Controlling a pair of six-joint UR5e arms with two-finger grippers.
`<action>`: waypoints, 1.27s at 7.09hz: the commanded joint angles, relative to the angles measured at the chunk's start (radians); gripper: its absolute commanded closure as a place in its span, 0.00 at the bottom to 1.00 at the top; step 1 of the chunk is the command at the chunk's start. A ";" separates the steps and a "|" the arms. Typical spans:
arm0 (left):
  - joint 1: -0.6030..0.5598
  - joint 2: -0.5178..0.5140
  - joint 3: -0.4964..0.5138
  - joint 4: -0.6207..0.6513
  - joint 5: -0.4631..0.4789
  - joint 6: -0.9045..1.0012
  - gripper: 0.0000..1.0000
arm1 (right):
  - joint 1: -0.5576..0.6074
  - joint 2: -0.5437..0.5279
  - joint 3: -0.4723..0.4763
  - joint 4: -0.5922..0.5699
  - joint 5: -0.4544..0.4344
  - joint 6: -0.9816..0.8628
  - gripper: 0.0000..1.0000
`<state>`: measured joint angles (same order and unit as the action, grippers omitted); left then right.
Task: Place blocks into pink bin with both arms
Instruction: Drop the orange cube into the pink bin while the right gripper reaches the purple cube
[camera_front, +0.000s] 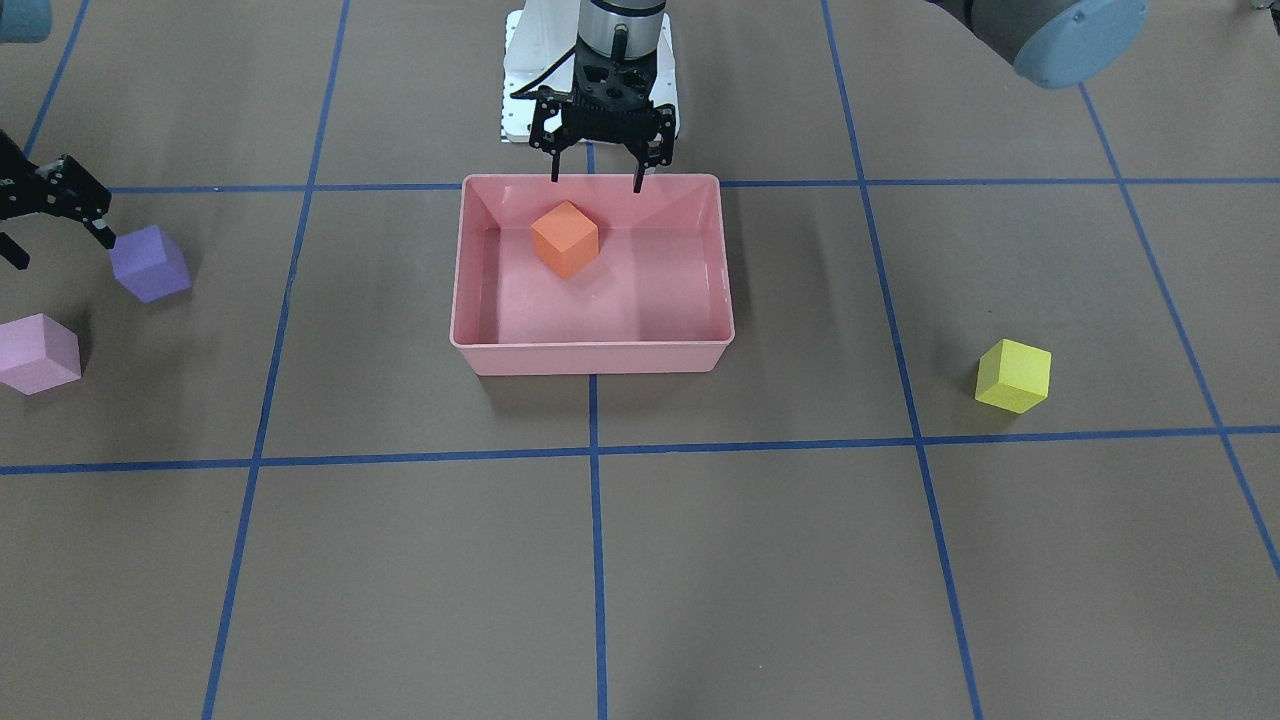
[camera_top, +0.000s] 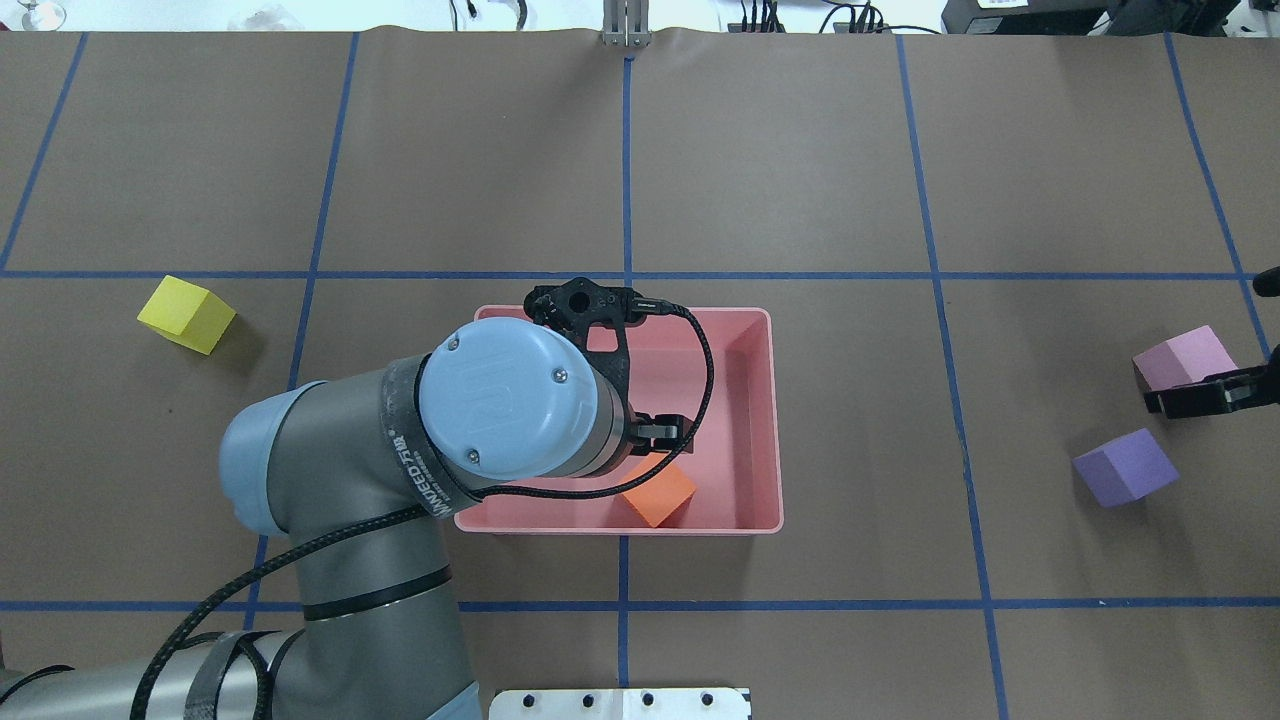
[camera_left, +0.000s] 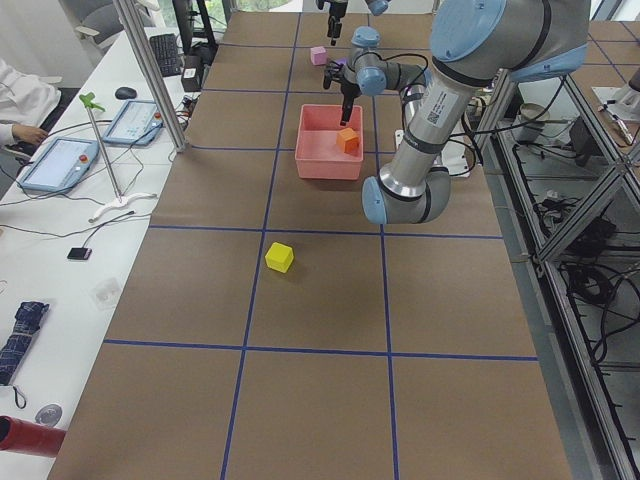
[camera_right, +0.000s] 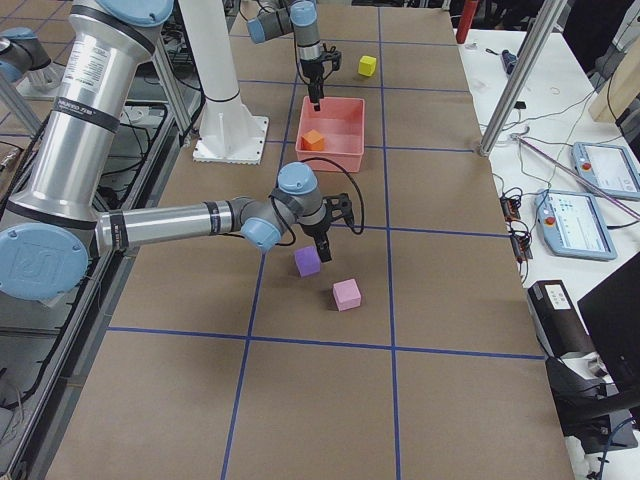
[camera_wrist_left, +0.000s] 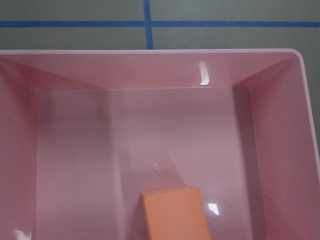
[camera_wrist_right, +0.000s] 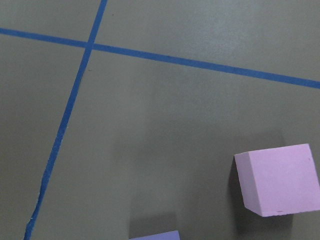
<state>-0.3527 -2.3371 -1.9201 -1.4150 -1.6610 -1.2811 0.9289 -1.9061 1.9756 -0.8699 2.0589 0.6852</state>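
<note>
Left gripper (camera_front: 596, 183) hangs over the robot-side end of the bin (camera_front: 590, 356). Fingers spread wide, nothing between them. Tips sit about level with the rim in the front view; I can't tell how far above it.

Orange cube (camera_front: 565, 238) lies on the bin floor below that gripper, near the robot-side wall and turned at an angle to the walls. It is not touching the fingers.

Right gripper (camera_front: 58, 250) is out on the robot's right, well apart from the bin, fingers also spread and holding nothing. One fingertip is above the purple cube (camera_front: 150, 262), not touching it.

Pink cube (camera_front: 38, 352) rests on the table (camera_front: 800, 560) near the purple one, a gap between them.

Yellow cube (camera_front: 1013, 375) sits alone on the robot's left side, well away from the bin and both grippers.

Blue tape lines (camera_front: 596, 520) grid the brown surface.
</note>
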 joint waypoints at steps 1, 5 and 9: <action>0.000 -0.002 -0.005 -0.001 0.003 0.002 0.00 | -0.082 -0.005 -0.009 0.008 -0.039 0.007 0.00; 0.001 -0.001 -0.005 -0.001 0.003 0.002 0.00 | -0.179 -0.025 -0.079 0.127 -0.117 0.069 0.00; 0.003 0.001 -0.007 -0.001 0.003 0.002 0.00 | -0.240 -0.036 -0.144 0.223 -0.156 0.114 0.00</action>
<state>-0.3503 -2.3365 -1.9266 -1.4159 -1.6583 -1.2793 0.7137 -1.9367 1.8348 -0.6520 1.9234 0.7908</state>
